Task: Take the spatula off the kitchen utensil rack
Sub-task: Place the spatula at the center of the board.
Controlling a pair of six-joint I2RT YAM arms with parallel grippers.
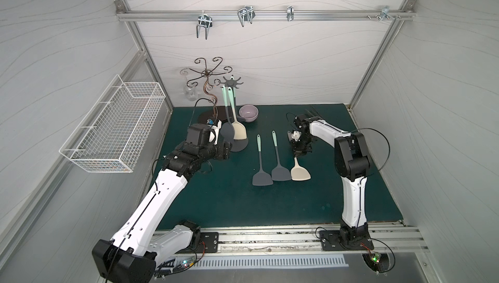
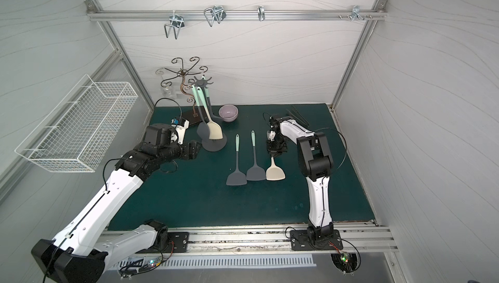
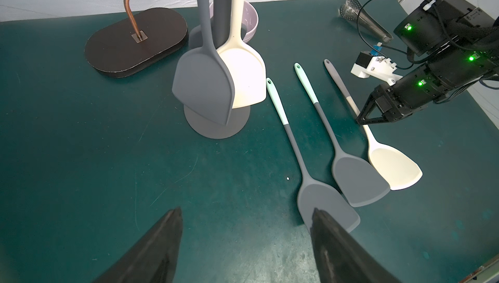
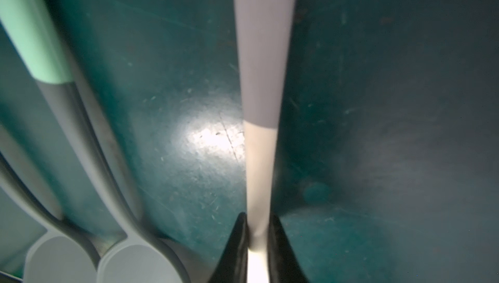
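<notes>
Two spatulas hung on the rack, three laid flat on the mat.

The kitchen utensil rack (image 1: 231, 81) is seen standing at the back left of the green mat (image 1: 216, 200), with a grey hung spatula (image 1: 227, 133) and a cream hung spatula (image 1: 239, 131) dangling against its pole. A first grey laid spatula (image 1: 262, 179), a second grey laid spatula (image 1: 280, 173) and a cream laid spatula (image 1: 300, 172) are set side by side, apart from the rack. The right gripper (image 4: 256, 216) is lowered over the cream laid spatula's handle, its fingers (image 4: 235, 241) close on either side; whether the handle is pinched cannot be told. The left gripper (image 3: 246, 210) is held spread wide near the rack's base, with nothing between its fingers.
</notes>
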